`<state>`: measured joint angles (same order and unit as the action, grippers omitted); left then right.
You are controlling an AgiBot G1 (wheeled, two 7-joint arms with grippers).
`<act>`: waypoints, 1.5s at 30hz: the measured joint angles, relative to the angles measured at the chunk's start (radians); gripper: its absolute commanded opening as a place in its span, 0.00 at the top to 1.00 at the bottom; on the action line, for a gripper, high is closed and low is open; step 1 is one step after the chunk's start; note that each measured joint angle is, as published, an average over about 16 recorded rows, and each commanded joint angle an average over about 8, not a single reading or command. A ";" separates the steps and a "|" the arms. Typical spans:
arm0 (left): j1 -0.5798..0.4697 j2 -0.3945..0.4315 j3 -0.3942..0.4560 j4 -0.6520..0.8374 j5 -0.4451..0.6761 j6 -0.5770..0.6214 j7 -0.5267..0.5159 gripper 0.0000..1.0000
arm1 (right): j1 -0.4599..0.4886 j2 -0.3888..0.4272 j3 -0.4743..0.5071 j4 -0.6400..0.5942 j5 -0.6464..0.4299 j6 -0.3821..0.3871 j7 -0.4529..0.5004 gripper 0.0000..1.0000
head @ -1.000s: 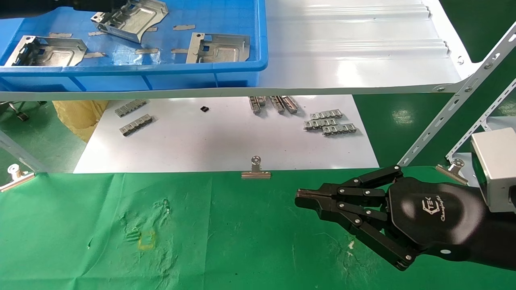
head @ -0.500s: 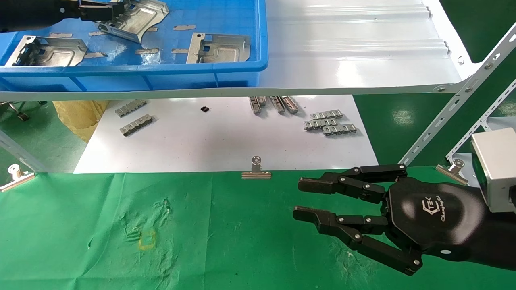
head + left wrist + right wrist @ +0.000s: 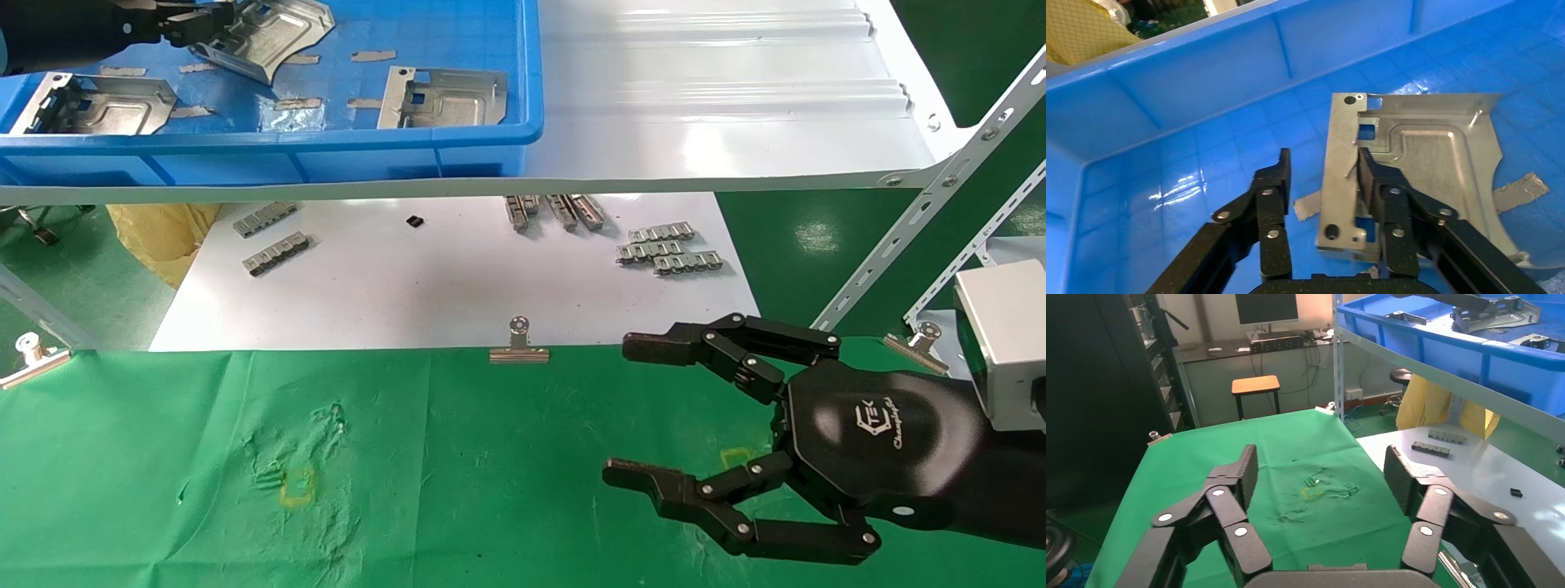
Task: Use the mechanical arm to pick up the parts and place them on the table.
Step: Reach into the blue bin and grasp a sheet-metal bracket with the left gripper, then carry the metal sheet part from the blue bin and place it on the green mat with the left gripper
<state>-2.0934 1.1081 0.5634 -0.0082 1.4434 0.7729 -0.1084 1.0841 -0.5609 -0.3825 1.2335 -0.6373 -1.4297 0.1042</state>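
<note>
A glossy black left gripper (image 3: 192, 20) with jointed link fingers reaches into a blue plastic bin (image 3: 327, 147) on a glossy white shelf (image 3: 719, 122), at the far left of the head view. Its fingers are closing around the bent-tab edge of a silvery stamped sheet-metal plate (image 3: 1413, 159), with one finger (image 3: 1376, 184) at the plate's inner face and the other on the far side of the tab edge. Two more matching silvery plates lie flat on the bin floor, one at the left (image 3: 94, 104) and one at the right (image 3: 441, 96). The matching black right gripper (image 3: 645, 412) hovers well above the wrinkled green cloth table (image 3: 449, 490), near its right side, with its fingers spread wide apart and nothing between them.
</note>
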 measured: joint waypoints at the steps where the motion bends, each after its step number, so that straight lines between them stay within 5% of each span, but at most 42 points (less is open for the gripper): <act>1: 0.001 0.001 -0.001 0.000 -0.001 -0.002 0.000 1.00 | 0.000 0.000 0.000 0.000 0.000 0.000 0.000 0.00; 12: -0.010 -0.013 -0.015 -0.027 -0.024 0.102 0.030 1.00 | 0.000 0.000 0.000 0.000 0.000 0.000 0.000 0.00; 30: 0.074 -0.128 -0.108 -0.150 -0.215 0.764 0.220 1.00 | 0.000 0.000 0.000 0.000 0.000 0.000 0.000 0.00; 45: 0.391 -0.354 0.028 -0.602 -0.443 0.827 0.316 1.00 | 0.000 0.000 0.000 0.000 0.000 0.000 0.000 0.00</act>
<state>-1.7027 0.7537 0.5917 -0.6107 1.0005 1.5995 0.2074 1.0841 -0.5609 -0.3825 1.2335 -0.6372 -1.4297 0.1041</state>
